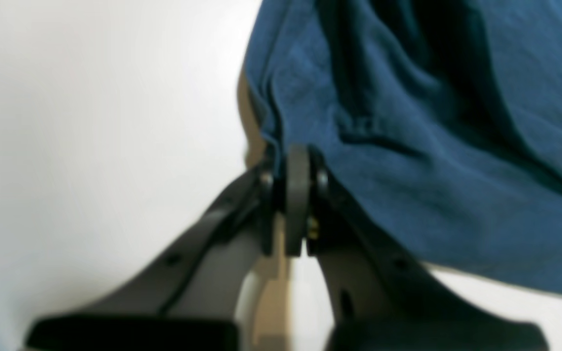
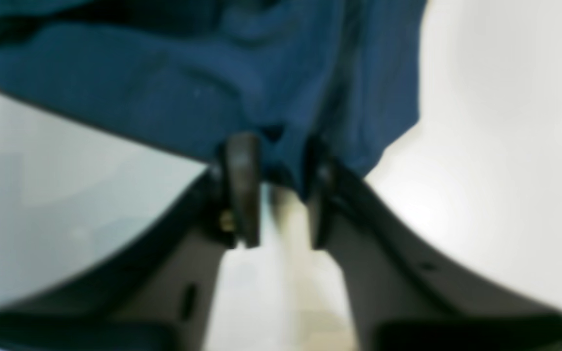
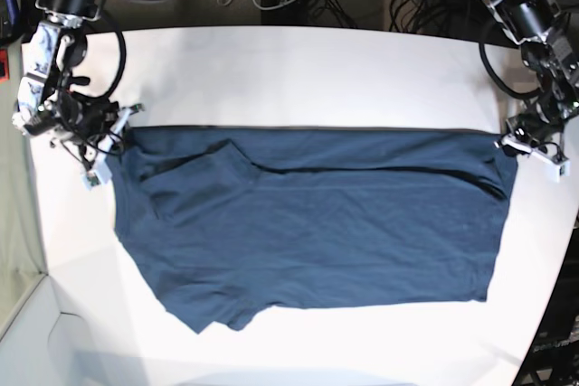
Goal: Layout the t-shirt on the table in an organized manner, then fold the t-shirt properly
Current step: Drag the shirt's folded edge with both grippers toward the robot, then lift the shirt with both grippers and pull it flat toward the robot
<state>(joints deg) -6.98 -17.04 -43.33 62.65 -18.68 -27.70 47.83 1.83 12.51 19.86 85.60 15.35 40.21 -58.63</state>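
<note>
On the table (image 3: 298, 70), one t-shirt (image 3: 317, 223) lies spread, both arms' fingers (image 1: 298, 195) (image 2: 242, 185) clamped on its far corners.

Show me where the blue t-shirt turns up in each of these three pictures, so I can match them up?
Left wrist view: the t-shirt fills the upper right, its edge pinched in the left gripper.
Right wrist view: it hangs across the top, its edge between the fingers of the right gripper.
Base view: it lies spread across the middle.
Shared landmark: the white table under the cloth.
</note>
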